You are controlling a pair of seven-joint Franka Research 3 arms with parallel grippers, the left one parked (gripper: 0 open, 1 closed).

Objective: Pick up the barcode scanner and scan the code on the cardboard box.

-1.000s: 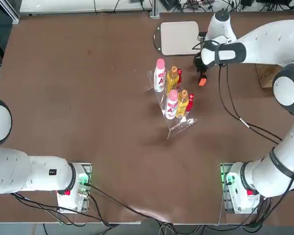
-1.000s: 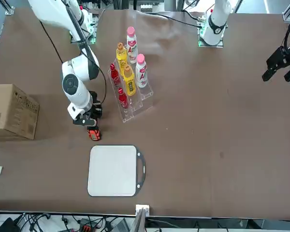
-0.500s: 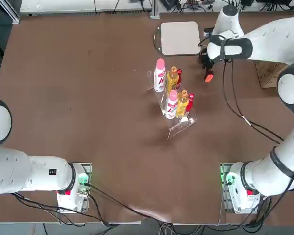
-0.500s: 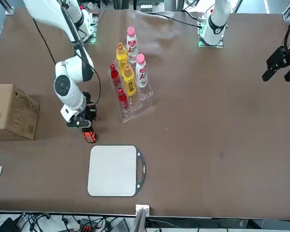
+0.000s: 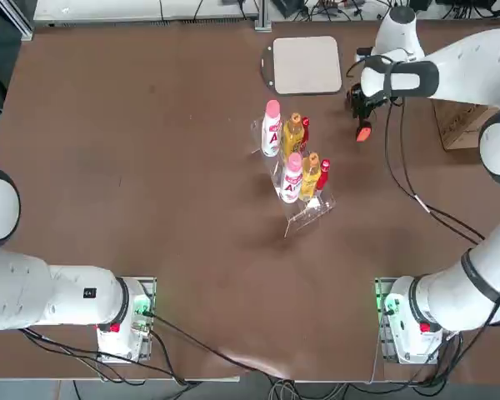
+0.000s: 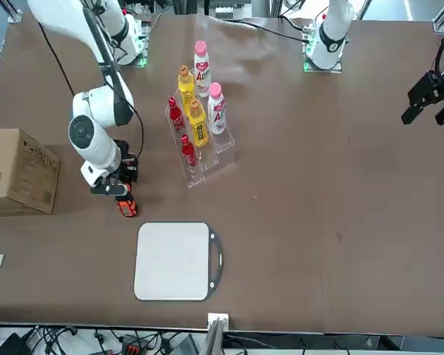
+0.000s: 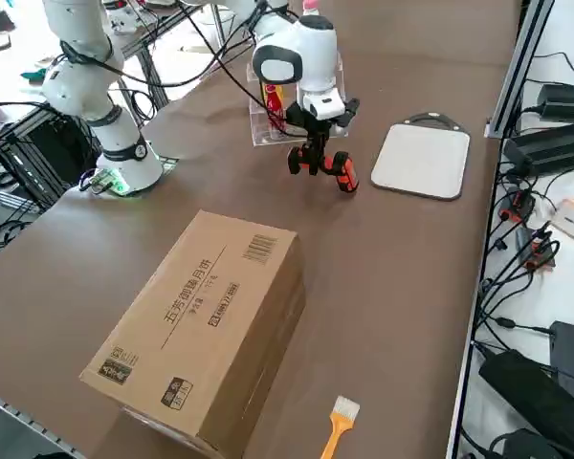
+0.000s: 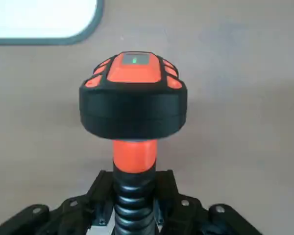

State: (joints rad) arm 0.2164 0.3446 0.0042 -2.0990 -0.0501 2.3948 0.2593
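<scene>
Scanner in My Clasp

My right end effector [image 8: 134,203] is clamped on the ribbed black handle of the barcode scanner [image 8: 133,98], its rounded head black with smooth orange panels, above the desk [image 7: 364,287]. Off to the side, toward the desk's right edge, sits the cardboard box [image 7: 196,330], brown, sharp-cornered, printed with striped barcodes and Chinese characters. Farther off, pink-capped white bottles [image 5: 271,129] show a red "A".

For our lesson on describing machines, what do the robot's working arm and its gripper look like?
The right arm has rounded white segments with dark grey joint sections and black cables running along it. Its right gripper is black, with angular fingers and round silvery screws.
</scene>
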